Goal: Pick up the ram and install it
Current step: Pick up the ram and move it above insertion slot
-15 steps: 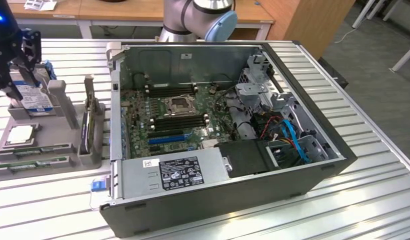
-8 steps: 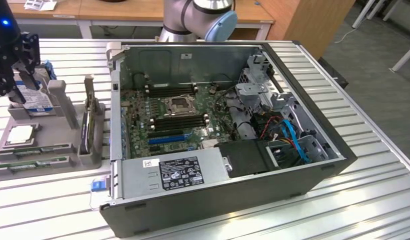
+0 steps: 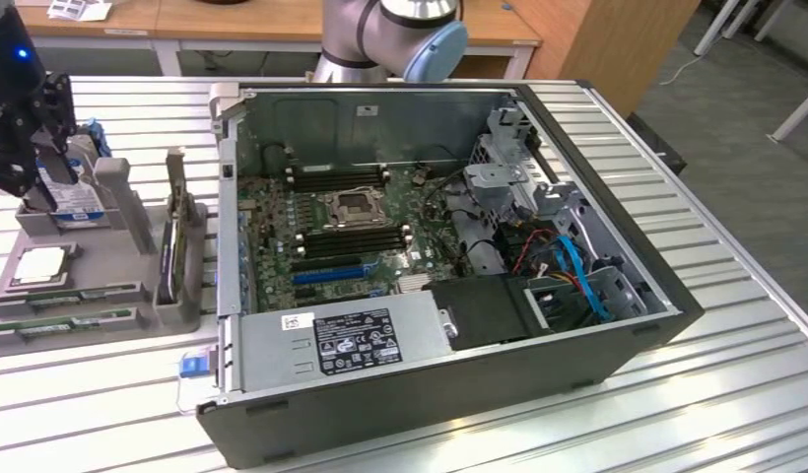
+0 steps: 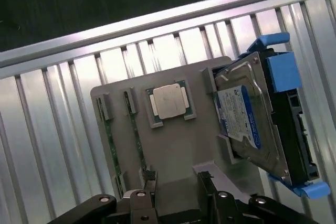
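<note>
Gripper [image 4: 176, 178] hovers over the gray tray [image 3: 115, 261], fingers apart and empty.
The ram [image 3: 78, 293] stands on its long edge in a tray slot at the exterior view's lower left, beside the open computer case [image 3: 443, 409].

arm [image 3: 377, 25]: upright at the back
gripper [image 3: 49, 175]: off at the exterior view's left, pointing down
jaws: spread apart

The ram [image 4: 135, 135] stands just beside the processor [image 4: 169, 100], the hard drive [image 4: 244, 119] stands on the processor's other side, and the claw [image 4: 177, 182] is spread apart.
</note>
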